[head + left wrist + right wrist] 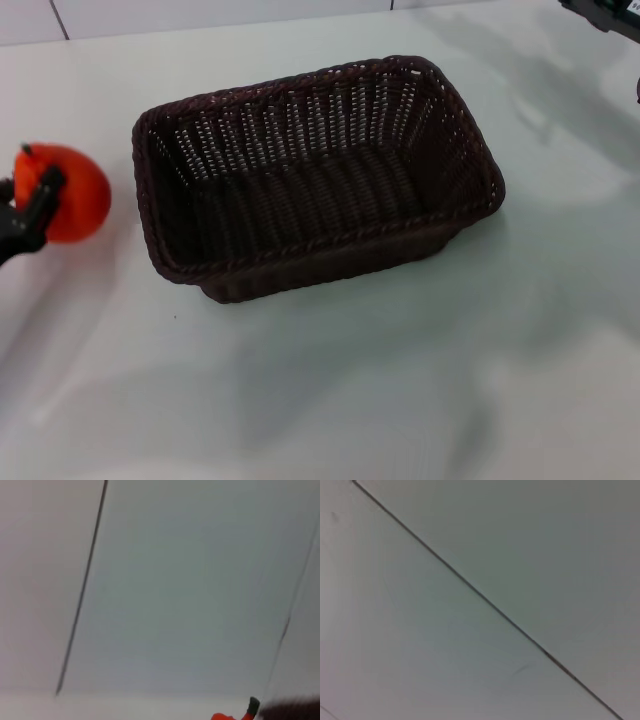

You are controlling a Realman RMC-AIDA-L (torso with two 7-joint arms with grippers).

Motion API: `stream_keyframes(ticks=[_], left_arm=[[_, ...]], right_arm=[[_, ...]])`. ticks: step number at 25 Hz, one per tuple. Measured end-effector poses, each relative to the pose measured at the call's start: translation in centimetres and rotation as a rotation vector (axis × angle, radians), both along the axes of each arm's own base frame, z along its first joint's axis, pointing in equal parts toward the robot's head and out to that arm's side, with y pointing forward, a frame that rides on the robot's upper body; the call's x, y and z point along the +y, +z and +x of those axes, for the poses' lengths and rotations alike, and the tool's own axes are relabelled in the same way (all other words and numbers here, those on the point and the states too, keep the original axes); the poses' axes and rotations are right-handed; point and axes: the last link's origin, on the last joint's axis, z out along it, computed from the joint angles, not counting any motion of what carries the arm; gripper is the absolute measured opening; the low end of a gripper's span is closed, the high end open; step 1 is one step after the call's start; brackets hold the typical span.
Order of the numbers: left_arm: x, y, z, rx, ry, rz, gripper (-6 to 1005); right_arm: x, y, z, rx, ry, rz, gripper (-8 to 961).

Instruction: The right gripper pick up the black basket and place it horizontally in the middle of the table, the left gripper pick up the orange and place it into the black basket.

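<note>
The black basket (318,175) lies lengthwise on the white table (400,380) near its middle, open side up and empty. The orange (78,195) is at the far left of the head view, to the left of the basket and apart from it. My left gripper (48,196) is closed around it, with one black finger (40,203) across its front. A sliver of the orange (222,716) shows in the left wrist view. My right gripper (603,12) is at the far right back corner, away from the basket and mostly out of view.
A wall with thin dark panel seams (470,587) fills the right wrist view, and a similar seam (82,590) fills the left wrist view. The table's far edge (250,22) runs behind the basket.
</note>
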Motion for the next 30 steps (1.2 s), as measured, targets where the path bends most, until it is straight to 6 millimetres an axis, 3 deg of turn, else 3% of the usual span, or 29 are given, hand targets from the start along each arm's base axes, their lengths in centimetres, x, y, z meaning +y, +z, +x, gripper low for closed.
stream_keyframes(ticks=[5, 8, 15, 21, 24, 30], left_arm=[[-0.1, 2.6, 2.4, -0.188, -0.129, 0.088, 308], [0.7, 2.8, 4.0, -0.254, -0.192, 0.077, 295], [3.6, -0.4, 9.0, -0.243, -0.340, -0.106, 247], [4.9, -2.5, 10.1, -0.207, -0.315, -0.181, 264], [5.0, -2.6, 10.2, -0.206, -0.314, -0.186, 506], [4.9, -1.7, 9.4, -0.237, -0.281, -0.122, 716]], right_arm=[[-0.1, -0.2, 0.0, 0.006, 0.006, 0.020, 869], [0.0, -0.2, -0.1, 0.005, 0.010, 0.026, 869], [0.3, -0.7, -0.7, 0.002, 0.025, 0.026, 869], [0.4, -1.2, -0.8, -0.002, 0.021, 0.030, 869], [0.4, -1.2, -0.8, -0.005, 0.021, 0.035, 868], [0.3, -0.9, -1.1, -0.021, 0.059, 0.089, 868]])
